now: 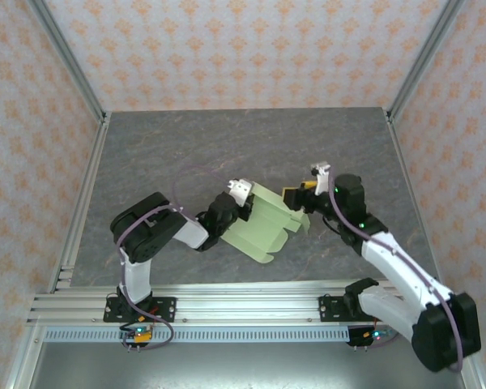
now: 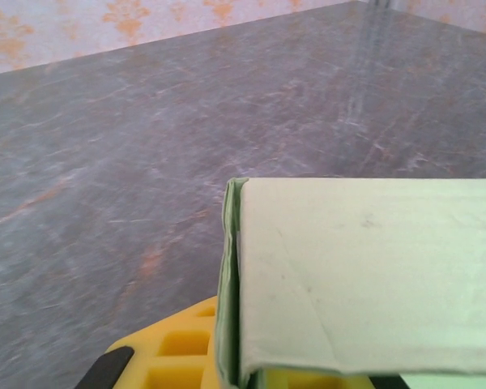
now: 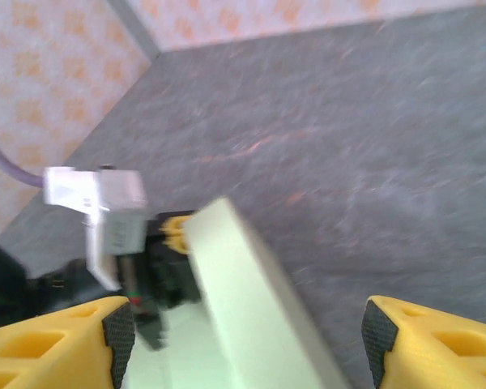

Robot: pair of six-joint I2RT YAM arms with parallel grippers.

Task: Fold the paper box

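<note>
1. Paper box point(image 1: 267, 225): pale green card, partly folded, at the centre of the top frame. Cut tabs fan out at its lower-right edge. It sits on the grey marbled worktop point(image 1: 186, 146).
2. Left wrist view: box point(image 2: 364, 275) takes up the lower right of the frame. A flat panel faces the camera, and a folded edge runs down its left side.
3. Right wrist view: box point(image 3: 251, 300) is blurred, a long pale strip running from mid-frame to the bottom edge.
4. Left gripper point(image 1: 245, 203) is at the box's upper-left end, touching the card.
5. One yellow finger point(image 2: 174, 356) shows at the lower left, just beside the fold. The card covers the rest; the fingers are nearly closed, gripping it.
6. Right gripper point(image 1: 294, 197) is at the box's upper-right corner. Contact cannot be told.
7. Its yellow fingers point(image 3: 65, 340) are set wide, one in each lower corner of the frame, with the box strip between them.
8. Wall panels point(image 1: 243, 49) with orange motifs enclose the worktop. An aluminium rail point(image 1: 227, 304) crosses the lower part of the frame.
</note>
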